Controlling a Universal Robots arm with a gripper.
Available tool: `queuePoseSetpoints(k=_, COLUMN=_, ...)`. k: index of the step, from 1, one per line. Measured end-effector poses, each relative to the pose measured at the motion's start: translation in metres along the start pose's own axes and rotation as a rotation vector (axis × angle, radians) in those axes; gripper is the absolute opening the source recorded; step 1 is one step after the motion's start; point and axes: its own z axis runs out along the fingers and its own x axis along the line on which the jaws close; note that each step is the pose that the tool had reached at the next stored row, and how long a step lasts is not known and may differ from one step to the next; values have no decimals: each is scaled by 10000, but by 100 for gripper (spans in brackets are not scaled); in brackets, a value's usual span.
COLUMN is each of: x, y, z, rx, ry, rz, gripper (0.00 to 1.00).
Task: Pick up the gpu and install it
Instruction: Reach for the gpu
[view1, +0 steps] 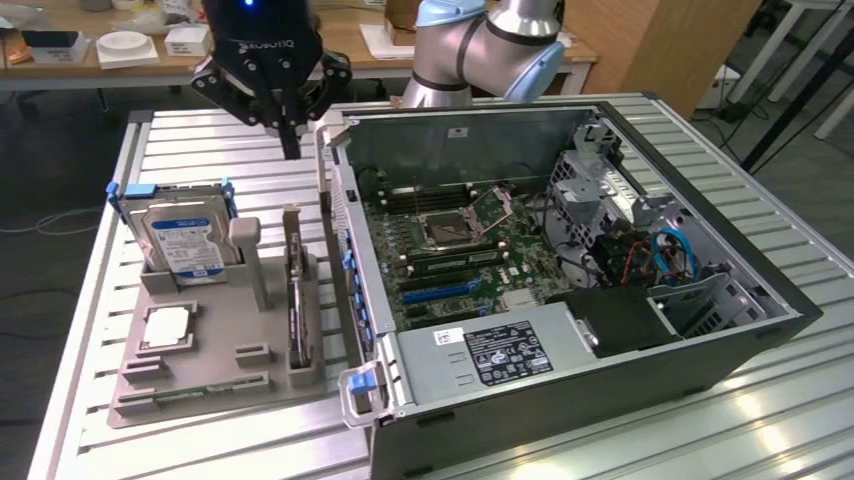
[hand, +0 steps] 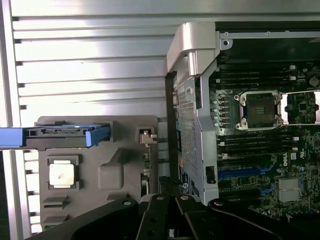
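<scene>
The jaws are pinched shut to a point with nothing between them, poised in the air over the slatted metal surface. From the wrist camera their black linkage is cut off by the frame edge and the tips are hard to make out.

Nearest to them, lower down and a little to one side, is the gpu. It stands upright on its long edge in a slot of the grey tray, well apart from the jaws. It shows edge-on as a thin dark sliver, so its faces are hidden. Seen from straight above in the wrist view, I cannot tell it from the dark gap along the case wall.

Further from the jaws on the same tray, the hard drive stands upright. Its blue-and-white label is plain in the exterior view, while from the wrist it reads as a bar with blue rails. A processor chip lies flat beyond it.

On the jaws' other side is the open computer case with its motherboard bared. The exterior view takes in the power supply and blue cables, and the wrist view looks down into the processor socket.
</scene>
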Motion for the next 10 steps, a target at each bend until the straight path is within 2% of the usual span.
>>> queuePoseSetpoints(k=4, x=44, y=-3, z=-3, rx=-1, ry=-14, rz=8, gripper=11)
queuePoseSetpoints(k=10, x=166, y=-13, z=-14, rx=0, ry=-43, rz=46, gripper=11)
